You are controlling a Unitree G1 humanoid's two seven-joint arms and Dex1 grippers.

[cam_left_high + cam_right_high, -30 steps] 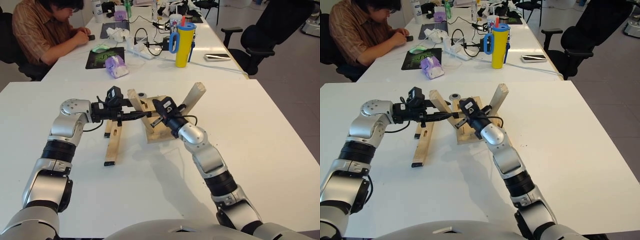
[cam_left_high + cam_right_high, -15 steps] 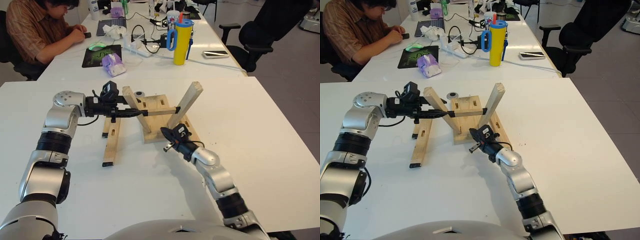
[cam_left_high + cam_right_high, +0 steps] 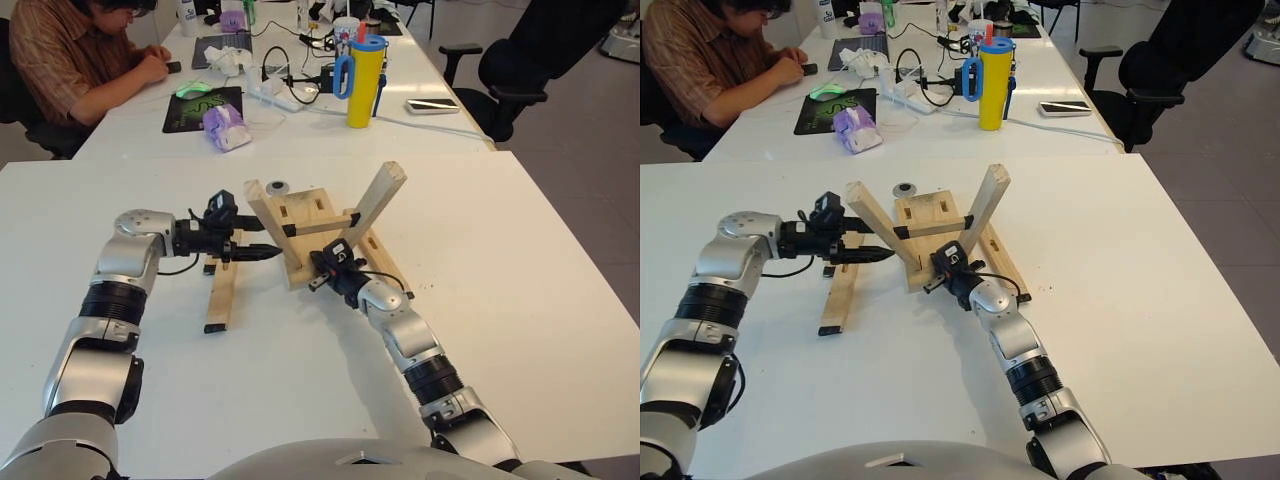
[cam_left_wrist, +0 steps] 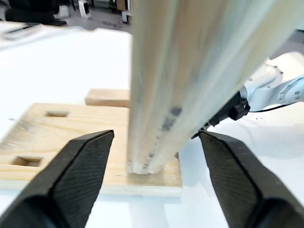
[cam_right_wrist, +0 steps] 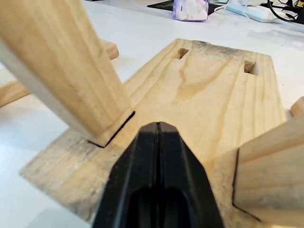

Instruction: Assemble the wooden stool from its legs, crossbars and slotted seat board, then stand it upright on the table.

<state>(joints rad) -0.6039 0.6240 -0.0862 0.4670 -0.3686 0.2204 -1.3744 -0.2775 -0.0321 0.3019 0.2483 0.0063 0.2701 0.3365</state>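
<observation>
The slotted seat board [image 3: 310,205] lies flat mid-table with two legs standing in its slots. The left leg [image 3: 265,215] and the right leg [image 3: 380,200] splay apart, joined by a crossbar [image 3: 320,226]. Another leg piece [image 3: 222,295] lies flat to the left of the board. My left gripper [image 3: 268,252] is open just left of the left leg [image 4: 190,71], which stands between its fingers [image 4: 80,175] without touching them. My right gripper [image 3: 315,280] is shut and empty. Its tip [image 5: 158,124] rests low over the board [image 5: 213,95] near its front edge, between the two legs.
A small grey round part [image 3: 278,186] sits just behind the board. The table beyond holds a yellow bottle [image 3: 367,85], a purple bag [image 3: 228,130] and cables, with a person seated at its far left. The right and front of my table are bare.
My left gripper has let go of the crossbar and drawn back to the left of the leg. My right gripper has moved from in front of the board up to its front edge.
</observation>
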